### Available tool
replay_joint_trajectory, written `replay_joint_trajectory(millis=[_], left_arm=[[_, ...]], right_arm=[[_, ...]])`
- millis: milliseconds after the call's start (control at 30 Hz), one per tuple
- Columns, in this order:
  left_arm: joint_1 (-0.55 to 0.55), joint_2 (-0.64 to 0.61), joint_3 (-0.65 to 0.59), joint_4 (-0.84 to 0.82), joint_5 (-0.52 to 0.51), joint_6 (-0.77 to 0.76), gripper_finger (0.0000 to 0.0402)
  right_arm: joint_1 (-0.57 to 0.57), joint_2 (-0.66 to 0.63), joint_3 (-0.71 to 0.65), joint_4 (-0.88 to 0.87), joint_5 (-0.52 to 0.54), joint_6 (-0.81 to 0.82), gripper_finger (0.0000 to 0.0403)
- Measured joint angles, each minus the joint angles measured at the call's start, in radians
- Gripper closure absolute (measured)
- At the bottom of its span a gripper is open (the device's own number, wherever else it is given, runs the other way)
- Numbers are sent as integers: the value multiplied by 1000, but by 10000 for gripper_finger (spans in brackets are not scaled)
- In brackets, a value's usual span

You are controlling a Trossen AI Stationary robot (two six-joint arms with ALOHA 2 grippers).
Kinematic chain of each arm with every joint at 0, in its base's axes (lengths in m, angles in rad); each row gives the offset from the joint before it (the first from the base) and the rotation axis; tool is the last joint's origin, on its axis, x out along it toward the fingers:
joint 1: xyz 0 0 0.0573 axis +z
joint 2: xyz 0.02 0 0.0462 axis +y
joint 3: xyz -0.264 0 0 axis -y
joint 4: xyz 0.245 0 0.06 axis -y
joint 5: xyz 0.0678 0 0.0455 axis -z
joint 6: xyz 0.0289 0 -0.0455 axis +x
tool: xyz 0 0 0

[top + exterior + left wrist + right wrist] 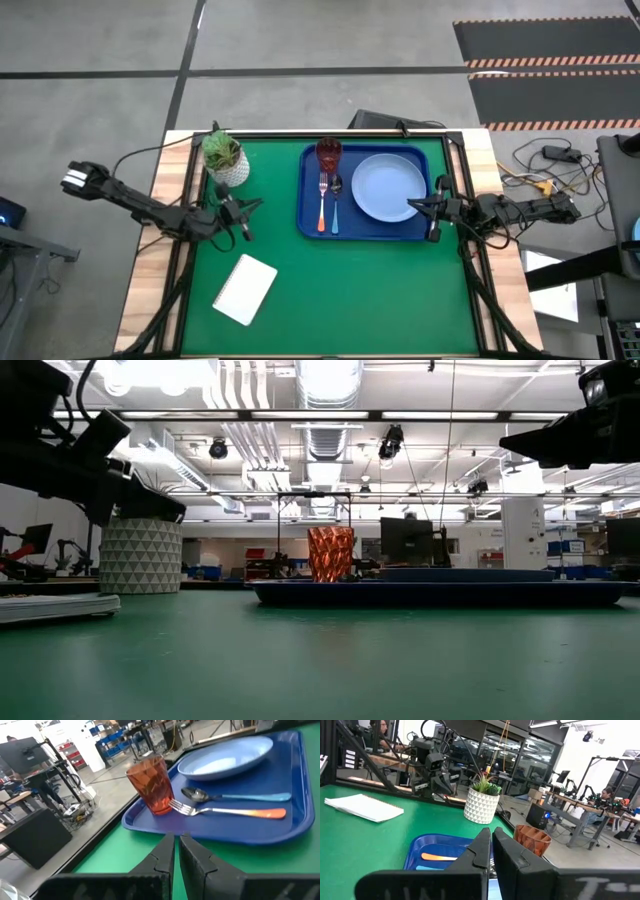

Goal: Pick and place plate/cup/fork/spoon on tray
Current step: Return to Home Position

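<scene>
The dark-blue tray (312,228) lies on the green mat. On it sit the light-blue plate (388,187), the dark-red cup (329,153), the orange-handled fork (322,202) and the teal-handled spoon (336,200). They also show in the left wrist view: the plate (225,757), the cup (151,784), the fork (235,811) and the spoon (235,796). My left gripper (250,205) is shut and empty above the mat, left of the tray. My right gripper (412,205) is shut and empty at the tray's right edge, over the plate's rim.
A white pot with a green plant (226,160) stands at the far left of the mat, close to my left gripper. A white notepad (245,288) lies near the front left. Bare green mat (380,300) spreads in front of the tray.
</scene>
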Motion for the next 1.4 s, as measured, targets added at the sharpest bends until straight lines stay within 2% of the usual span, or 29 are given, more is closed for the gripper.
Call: replay_joint_trajectory(millis=[1400], left_arm=[[0, 443, 0, 17, -2, -8, 394]], right_arm=[[0, 0, 0, 0, 0, 0, 394]])
